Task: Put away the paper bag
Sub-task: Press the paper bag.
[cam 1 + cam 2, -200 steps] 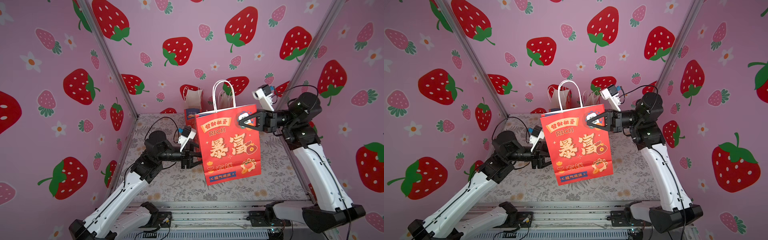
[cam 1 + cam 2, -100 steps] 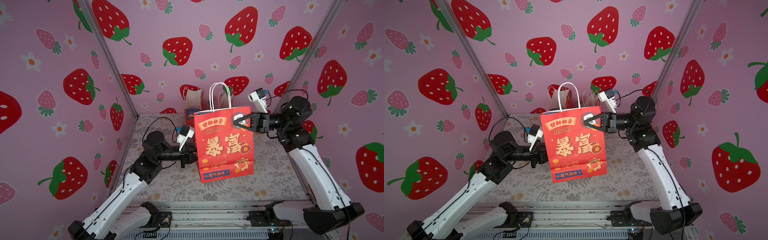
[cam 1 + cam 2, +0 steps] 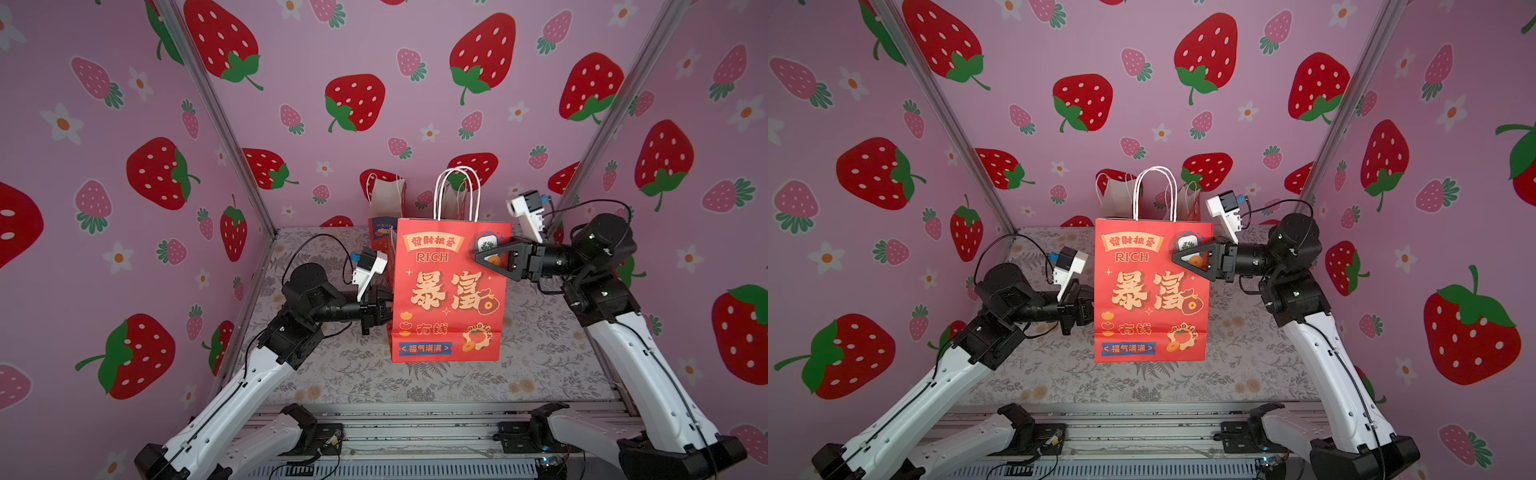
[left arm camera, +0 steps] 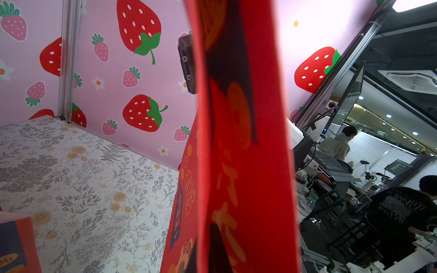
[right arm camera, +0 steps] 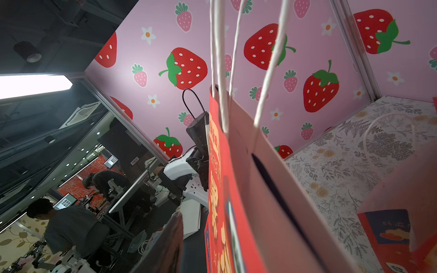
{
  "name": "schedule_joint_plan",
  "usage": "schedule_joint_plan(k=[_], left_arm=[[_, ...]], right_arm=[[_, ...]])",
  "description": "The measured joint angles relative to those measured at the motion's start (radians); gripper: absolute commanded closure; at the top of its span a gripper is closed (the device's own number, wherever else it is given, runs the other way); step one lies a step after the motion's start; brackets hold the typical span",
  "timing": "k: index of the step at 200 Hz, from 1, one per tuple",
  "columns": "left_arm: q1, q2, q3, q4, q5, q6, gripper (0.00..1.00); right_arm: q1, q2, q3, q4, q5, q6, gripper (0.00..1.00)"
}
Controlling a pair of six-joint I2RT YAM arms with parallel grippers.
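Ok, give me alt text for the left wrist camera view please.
A red paper bag with orange print fills the middle of the view, seen edge-on and blurred. Behind it lie a floral table mat and pink strawberry-print walls.

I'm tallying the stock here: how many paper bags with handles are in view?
3. The red paper bag with white rope handles is held upright above the table's middle, between both arms. Two more handled bags stand behind it by the back wall, partly hidden; others could be hidden.

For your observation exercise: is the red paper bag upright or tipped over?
Upright. The red paper bag shows its printed front square-on in both top views, white handles pointing up, bottom edge level above the floral mat.
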Motion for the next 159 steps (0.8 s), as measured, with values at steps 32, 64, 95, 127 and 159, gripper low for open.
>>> schedule_joint_plan(k=[32, 64, 95, 127, 159], left_arm=[[0.000, 0.000, 0.000, 0.023, 0.011, -0.015, 1.00], [0.000, 0.000, 0.000, 0.030, 0.024, -0.016, 0.81], [-0.002, -0.006, 0.000, 0.030, 0.003, -0.019, 0.61], [-0.002, -0.033, 0.006, -0.022, -0.074, 0.007, 0.48], [0.035, -0.087, 0.026, -0.140, -0.224, 0.038, 0.41]], right_arm=[[0.003, -0.006, -0.008, -0.003, 0.036, -0.009, 0.72], [0.005, -0.006, -0.014, -0.027, 0.069, -0.019, 0.90], [0.023, -0.011, -0.034, -0.072, 0.079, -0.040, 1.00], [0.024, -0.037, -0.066, -0.111, 0.082, -0.058, 1.00], [0.023, -0.071, -0.081, -0.148, 0.082, -0.083, 1.00]])
